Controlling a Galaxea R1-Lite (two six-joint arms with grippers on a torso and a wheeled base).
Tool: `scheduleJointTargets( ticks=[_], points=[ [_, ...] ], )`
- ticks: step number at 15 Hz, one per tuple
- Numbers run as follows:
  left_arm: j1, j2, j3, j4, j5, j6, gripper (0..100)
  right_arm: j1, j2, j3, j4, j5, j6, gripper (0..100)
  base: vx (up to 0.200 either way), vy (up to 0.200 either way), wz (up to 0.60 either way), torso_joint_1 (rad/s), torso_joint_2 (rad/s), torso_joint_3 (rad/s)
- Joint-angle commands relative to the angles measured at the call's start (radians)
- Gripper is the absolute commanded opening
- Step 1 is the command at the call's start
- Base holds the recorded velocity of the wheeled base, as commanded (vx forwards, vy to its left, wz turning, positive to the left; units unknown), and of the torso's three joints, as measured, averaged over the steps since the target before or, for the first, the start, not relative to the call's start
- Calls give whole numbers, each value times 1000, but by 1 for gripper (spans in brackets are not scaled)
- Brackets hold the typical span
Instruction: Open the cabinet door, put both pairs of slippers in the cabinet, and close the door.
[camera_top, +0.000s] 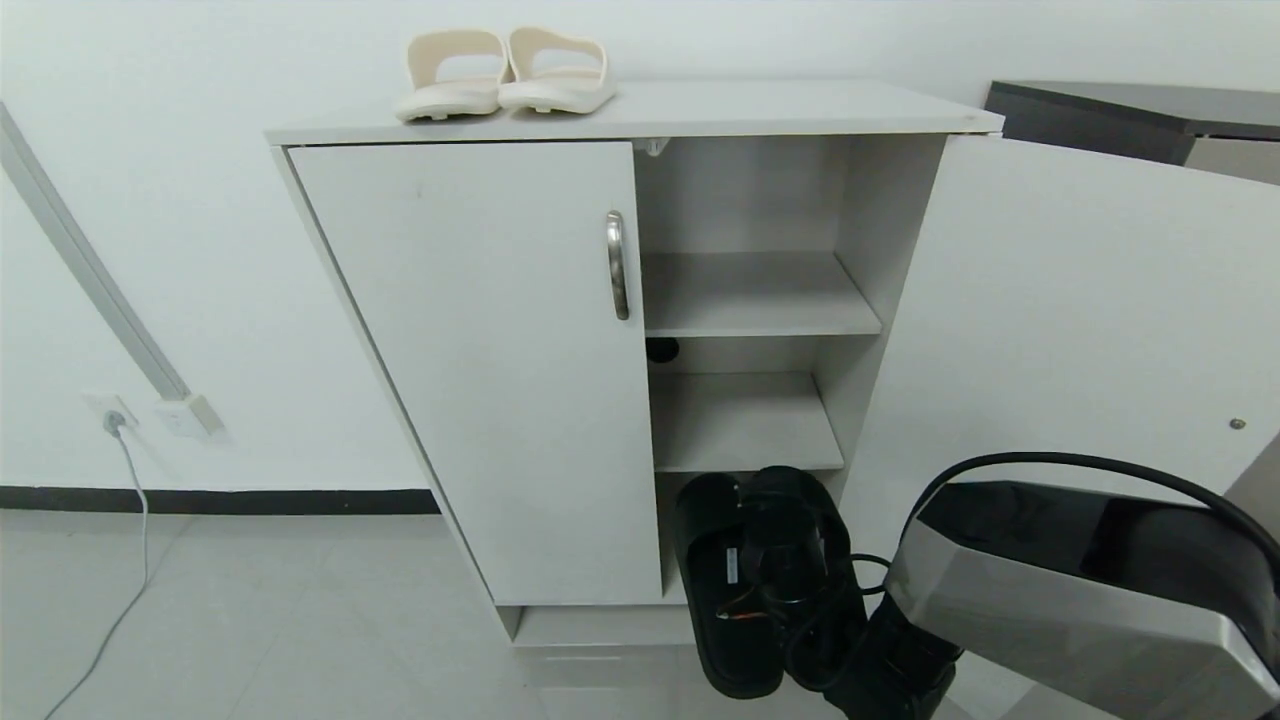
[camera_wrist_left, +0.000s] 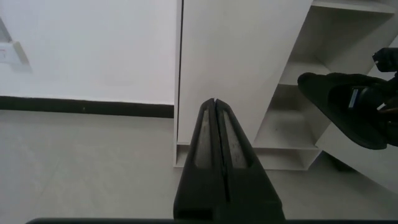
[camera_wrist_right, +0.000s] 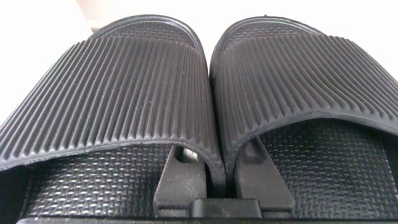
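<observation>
Head view puts you, I'd judge, midway through stowing the first pair. The cabinet (camera_top: 480, 350) has its right door (camera_top: 1060, 320) open, and the black slippers (camera_top: 730, 590) hang at lower centre of the frame, just in front of the bottom compartment (camera_wrist_left: 283, 130). Your right pincer (camera_wrist_right: 217, 168) is clamped on their inner strap edges, one finger under each strap. Next you need to carry them inward onto a shelf and release them, keeping clear of the door. Your left pincer (camera_wrist_left: 214, 106) is closed on nothing. The cream slippers (camera_top: 505, 75) sit on the cabinet top, upper centre. The white label (camera_top: 730, 565) on one black slipper is too small to read.
</observation>
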Motion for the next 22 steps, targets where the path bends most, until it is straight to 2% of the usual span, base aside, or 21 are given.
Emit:
scheduleJointTargets(
  ticks=[1,8,12,20,22],
  points=[
    [0,2,1,-2,0,0,0,-11,1,-9,0,3,-10,0,0,0,0,7,2,-198],
    [0,2,1,-2,2,0,0,-43,41,-68,-32,-30,-15,0,0,0,0,2,1,-79],
    [0,2,1,-2,0,0,0,-54,71,-38,-283,-55,-185,0,0,0,0,0,0,0],
    [0,2,1,-2,0,0,0,-57,79,-39,-288,-55,-190,0,0,0,0,0,0,0],
    [0,2,1,0,0,0,0,-59,76,-39,-290,-55,-190,0,200,0,0,2,5,-2]
  ],
)
